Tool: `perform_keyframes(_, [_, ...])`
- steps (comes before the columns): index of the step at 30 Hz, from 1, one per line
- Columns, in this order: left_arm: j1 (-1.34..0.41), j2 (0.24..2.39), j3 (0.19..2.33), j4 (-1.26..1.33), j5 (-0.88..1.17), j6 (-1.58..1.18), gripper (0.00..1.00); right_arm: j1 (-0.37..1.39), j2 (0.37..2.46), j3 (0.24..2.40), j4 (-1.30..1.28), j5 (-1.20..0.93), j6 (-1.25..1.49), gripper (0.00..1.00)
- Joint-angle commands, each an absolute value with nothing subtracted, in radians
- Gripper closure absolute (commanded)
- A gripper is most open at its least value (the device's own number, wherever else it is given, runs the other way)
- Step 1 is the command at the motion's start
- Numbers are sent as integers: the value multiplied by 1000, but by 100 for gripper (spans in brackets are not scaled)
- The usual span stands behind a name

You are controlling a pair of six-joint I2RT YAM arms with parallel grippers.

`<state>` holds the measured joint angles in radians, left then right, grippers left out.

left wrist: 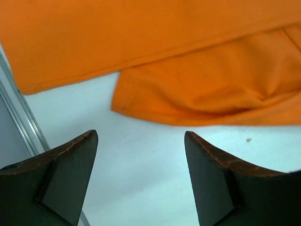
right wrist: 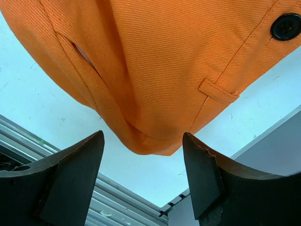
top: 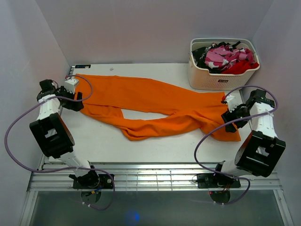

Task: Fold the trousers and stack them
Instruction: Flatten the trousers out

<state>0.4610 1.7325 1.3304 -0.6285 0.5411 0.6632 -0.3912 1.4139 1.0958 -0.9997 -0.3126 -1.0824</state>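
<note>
The trousers [top: 155, 100] stretch left to right; waist seemingly rightward.

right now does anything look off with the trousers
Yes. The trousers aren't lying flat: the near leg bows away from the far leg and is rumpled and doubled over at its middle, while the far leg runs straight.

trousers [top: 155, 101]: 1
basket [top: 211, 80]: 1
tabletop [top: 141, 143]: 1
end effectors: 2 (left end effector [left wrist: 140, 134], right end effector [right wrist: 143, 134])
button [right wrist: 285, 27] on waistband: 1
</note>
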Motion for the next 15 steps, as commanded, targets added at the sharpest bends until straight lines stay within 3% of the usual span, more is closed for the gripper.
perform_keyframes(1, [468, 1680, 1273, -693, 661, 1022, 15, -396, 1416, 1097, -1040, -321, -1126, 27])
perform_keyframes(8, [445, 1759, 1279, -772, 632, 1352, 18, -414, 1465, 1106, -1055, -299, -1118, 26])
perform_keyframes(15, [371, 1831, 1250, -761, 549, 1448, 18, -445, 1523, 1140, -1124, -321, -1109, 24])
